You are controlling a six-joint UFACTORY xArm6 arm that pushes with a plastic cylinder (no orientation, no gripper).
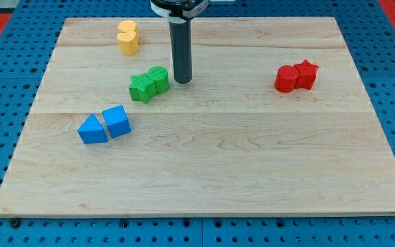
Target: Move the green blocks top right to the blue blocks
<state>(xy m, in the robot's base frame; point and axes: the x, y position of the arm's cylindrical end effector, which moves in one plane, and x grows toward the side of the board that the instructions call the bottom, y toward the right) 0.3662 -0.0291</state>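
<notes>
The wooden board (204,171) carries the two blue blocks (105,125) toward its bottom-left corner, with the two touching green blocks (149,84) up and to their right — already on that bearing, their pair axis running roughly toward the top right. My tip (182,81) stands just beside the green pair's right end, contact uncertain — no jaws on this rod, nothing held.

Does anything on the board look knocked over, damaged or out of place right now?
Nothing stands out. The yellow blocks, green blocks, blue blocks and red blocks each sit paired, flat on the wooden board. My tip rests just right of the green pair.
</notes>
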